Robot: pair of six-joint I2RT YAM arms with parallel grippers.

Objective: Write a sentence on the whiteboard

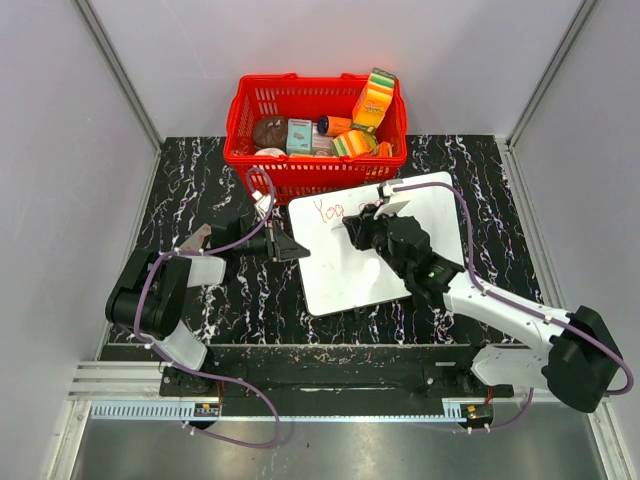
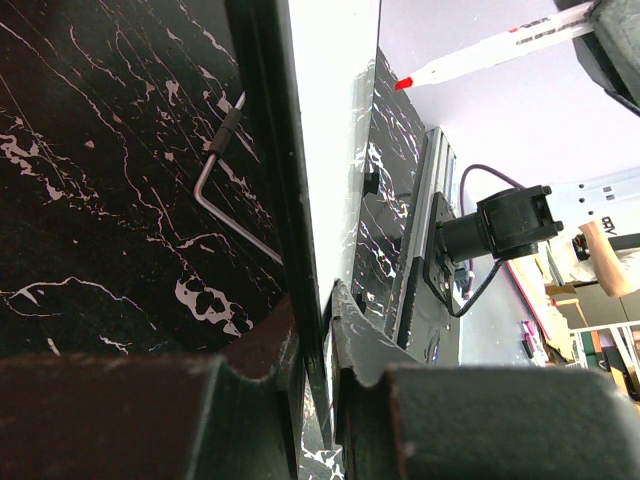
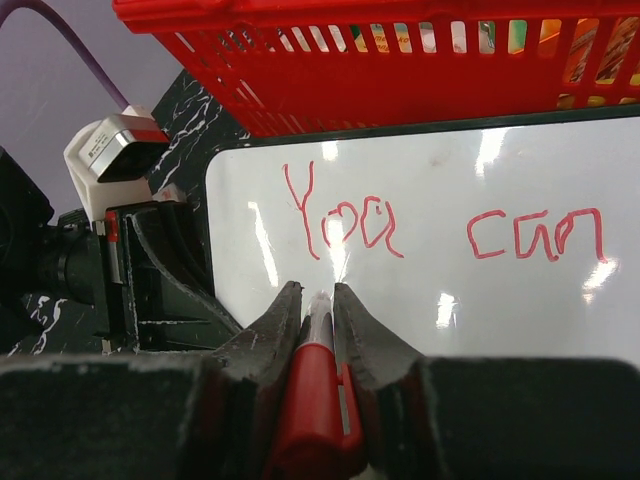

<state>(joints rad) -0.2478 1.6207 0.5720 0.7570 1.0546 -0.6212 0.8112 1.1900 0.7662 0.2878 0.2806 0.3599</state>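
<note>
Top view. Left claw (image 1: pixel 292 246) pinched onto the left edge of the whiteboard (image 1: pixel 340 270), jaws nearly together on the thin rim. Board skewed on the black marbled table (image 1: pixel 200 190), near the red basket (image 1: pixel 262 110). Right claw (image 1: pixel 362 232) over the board's upper half, closed on something slim, too small to name from here. Of the sentence (image 1: pixel 328 210), only "You" readable in red near the top left corner. Whatever comes after it covered by the right arm.

Left wrist view. Fingers (image 2: pixel 260 370) closed from both sides on the board's edge, its white face running up the middle of the frame. Marker (image 2: pixel 490 50) at top right, red tip bare and close to the white face; touching or not, cannot tell. Right claw cut off at the corner. Thin bent metal rod (image 2: pixel 225 170) on the table beside the board, one end hidden behind the dark rim.

Right wrist view. Jaws tight on the marker's white barrel, tip hidden between the fingertips. Beyond them, "You can" in one red line across the board, just below the basket. Left claw at the board's left edge, partly out of frame. Basket cropped at the top.
</note>
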